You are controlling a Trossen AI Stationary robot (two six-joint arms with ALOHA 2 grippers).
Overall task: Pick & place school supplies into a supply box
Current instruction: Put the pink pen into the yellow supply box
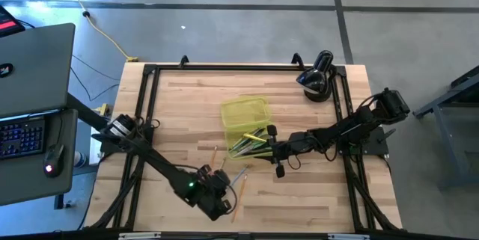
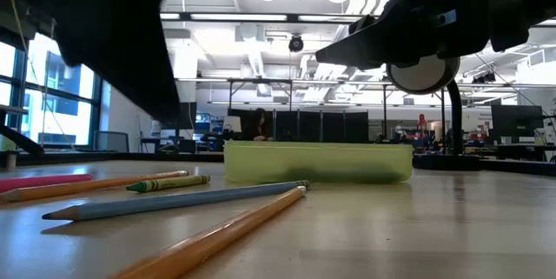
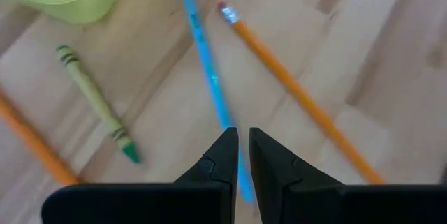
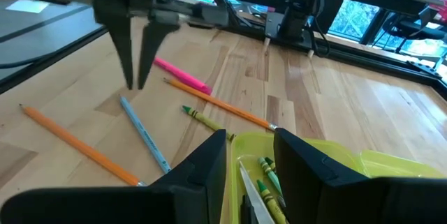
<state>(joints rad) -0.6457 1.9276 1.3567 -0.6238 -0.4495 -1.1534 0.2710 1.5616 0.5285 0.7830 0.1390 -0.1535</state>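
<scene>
Pale butcher-block planks make up the wooden table (image 1: 299, 195), fenced by a black metal frame, with an open workshop hall beyond it; largest of the task's things is the shallow translucent yellow-green plastic supply box (image 1: 241, 111), sitting near the table's middle with several crayons and pencils already lying in its near end. It is light, thin-walled and likely to skid if nudged, so anything going in should be lowered rather than pushed against its rim. Over that loaded end hangs the right pincer (image 4: 250, 155), fingers spread apart with nothing between them. Loose supplies lie on the bare wood between the box and the left arm: a long orange wooden pencil (image 3: 300, 98), a slim light-blue pencil (image 3: 207, 70), a short green wax crayon (image 3: 96, 105), another orange pencil (image 4: 220, 105) and a pink marker-like stick (image 4: 180, 75). All are light, stiff and round, so they will roll and slip easily; the crayon is the one that could snap. The left pincer (image 3: 240, 147) hovers directly above the blue pencil, fingers drawn to a narrow gap and empty. My judgement: take that pencil across its width near mid-length, fingers straddling it squarely so it does not pivot or squirt out
</scene>
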